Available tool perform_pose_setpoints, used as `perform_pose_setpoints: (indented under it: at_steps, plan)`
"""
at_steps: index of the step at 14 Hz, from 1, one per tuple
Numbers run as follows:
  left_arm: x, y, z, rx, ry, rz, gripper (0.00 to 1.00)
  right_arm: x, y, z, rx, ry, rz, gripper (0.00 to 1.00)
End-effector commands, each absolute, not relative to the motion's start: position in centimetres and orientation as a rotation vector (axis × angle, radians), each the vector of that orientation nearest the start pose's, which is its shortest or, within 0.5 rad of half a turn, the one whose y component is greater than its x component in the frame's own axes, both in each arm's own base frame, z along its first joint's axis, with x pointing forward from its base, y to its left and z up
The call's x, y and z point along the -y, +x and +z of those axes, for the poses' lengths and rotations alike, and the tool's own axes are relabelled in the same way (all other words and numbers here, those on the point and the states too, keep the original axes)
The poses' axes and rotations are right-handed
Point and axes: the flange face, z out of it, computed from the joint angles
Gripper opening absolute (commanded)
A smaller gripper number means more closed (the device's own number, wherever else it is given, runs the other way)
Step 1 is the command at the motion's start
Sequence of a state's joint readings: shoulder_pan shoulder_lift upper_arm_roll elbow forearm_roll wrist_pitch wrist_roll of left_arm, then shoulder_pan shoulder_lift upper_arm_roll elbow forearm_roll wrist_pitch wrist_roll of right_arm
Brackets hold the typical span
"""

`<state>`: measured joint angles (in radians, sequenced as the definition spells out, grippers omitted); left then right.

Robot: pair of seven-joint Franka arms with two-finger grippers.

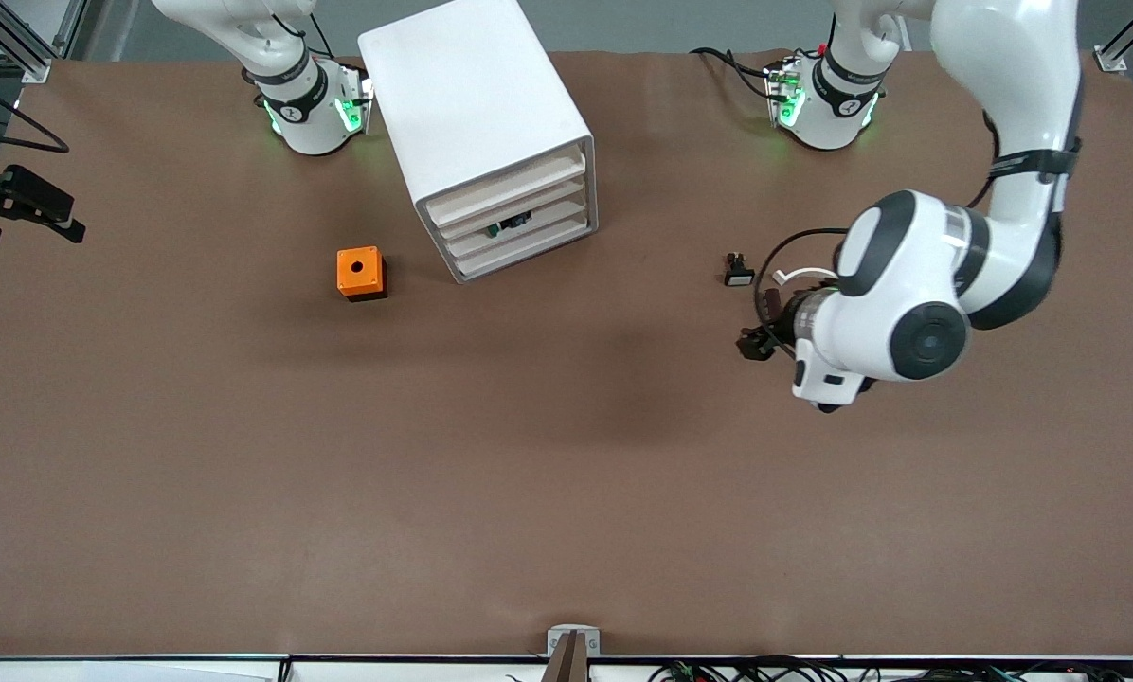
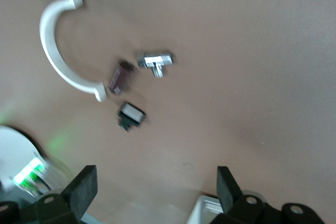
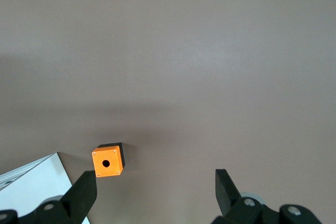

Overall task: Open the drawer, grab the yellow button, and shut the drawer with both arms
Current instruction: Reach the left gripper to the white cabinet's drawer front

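The white drawer cabinet (image 1: 491, 133) stands between the two arm bases, and its stacked drawers (image 1: 519, 213) look pushed in. Something small and dark (image 1: 510, 224) shows at one drawer's front. The button is in plain view. My left gripper (image 1: 754, 343) (image 2: 155, 182) hangs open and empty over bare table toward the left arm's end, close to a black-and-white small part (image 1: 739, 275) (image 2: 131, 115). My right gripper (image 3: 155, 184) is open and empty, high over the table near the orange cube with a hole (image 3: 108, 162) (image 1: 361, 273). It is at the left edge of the front view.
Beside the black-and-white part lie a white curved piece (image 2: 55, 51) (image 1: 799, 277), a chrome fitting (image 2: 155, 61) and a dark brown piece (image 2: 119, 77). The orange cube sits next to the cabinet, toward the right arm's end. My right gripper (image 1: 17, 204) juts in at the table's edge there.
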<state>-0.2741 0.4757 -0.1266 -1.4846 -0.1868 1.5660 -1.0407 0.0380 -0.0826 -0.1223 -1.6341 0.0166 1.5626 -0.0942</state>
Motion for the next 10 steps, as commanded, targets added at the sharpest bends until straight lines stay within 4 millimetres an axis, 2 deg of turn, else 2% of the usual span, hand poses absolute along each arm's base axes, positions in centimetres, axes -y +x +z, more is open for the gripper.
perform_pose_setpoints:
  at_steps: [1,3,4,5,7,8,9,10]
  plan:
    - [31.5,58.1,37.0,1.176,-2.718,0.713,1.00,4.5,54.0,62.3,0.012,-3.131,0.025,1.00]
    - [35.5,56.1,35.9,1.272,-2.625,0.745,1.00,4.5,55.3,60.4,0.014,-3.132,0.054,1.00]
    - [37.1,55.1,35.3,1.277,-2.599,0.742,1.00,4.7,56.5,58.3,0.009,-3.137,0.095,1.00]
    - [38.2,54.3,34.9,1.293,-2.568,0.743,1.00,4.8,57.8,56.2,0.007,-3.138,0.146,1.00]
    - [40.0,53.1,34.4,1.468,-2.423,0.808,1.00,6.1,58.6,55.0,-0.026,-3.138,0.168,1.00]
    - [40.6,52.8,34.3,1.580,-2.320,0.842,1.00,6.4,59.3,53.5,-0.033,-3.145,0.199,1.00]
    - [41.0,52.6,33.5,1.661,-2.222,0.858,1.00,7.1,59.5,53.1,-0.045,-3.158,0.197,1.00]
    - [42.2,51.8,33.3,1.717,-2.141,0.894,1.00,7.2,59.5,53.1,-0.057,-3.158,0.197,1.00]
